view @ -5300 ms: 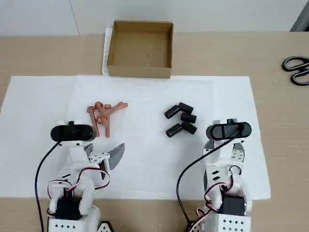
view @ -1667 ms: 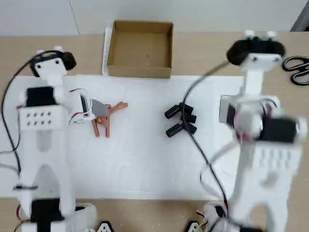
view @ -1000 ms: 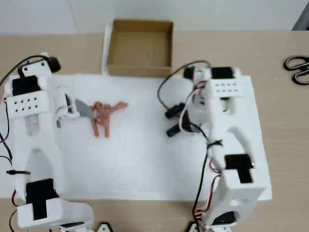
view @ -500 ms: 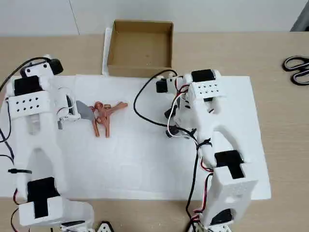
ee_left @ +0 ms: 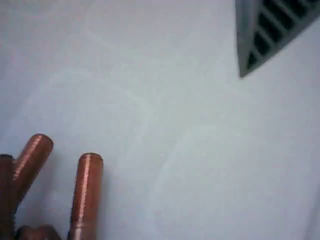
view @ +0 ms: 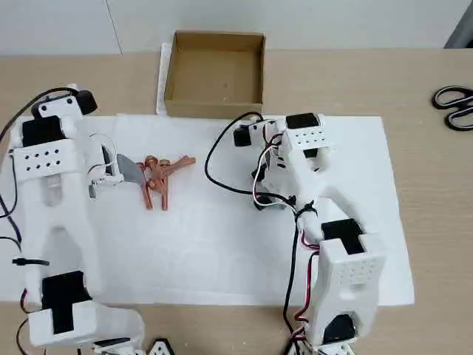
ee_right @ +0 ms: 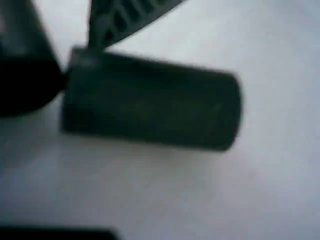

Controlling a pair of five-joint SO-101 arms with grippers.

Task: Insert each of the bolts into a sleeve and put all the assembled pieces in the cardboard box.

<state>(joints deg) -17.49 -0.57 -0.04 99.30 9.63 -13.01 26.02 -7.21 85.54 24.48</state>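
Several copper bolts (view: 158,177) lie in a heap on the white paper, two of them close up as bolts (ee_left: 84,196) in the left wrist view. My left gripper (view: 139,174) stands open just left of the heap, one grey finger (ee_left: 267,32) over bare paper. Black sleeves (view: 261,202) lie mid-paper, mostly under my right arm. My right gripper (view: 270,176) is open low over them, its finger (ee_right: 131,19) touching the end of one lying sleeve (ee_right: 150,107). The cardboard box (view: 171,74) stands open at the back.
Scissors (view: 454,103) lie on the bare wooden table at the far right. The white paper sheet (view: 222,251) covers the middle of the table. Black cables (view: 214,159) loop off the right arm above the paper.
The right arm has swung left and come down onto the sleeves, now covering most of them. The left arm has kept its place beside the bolts.
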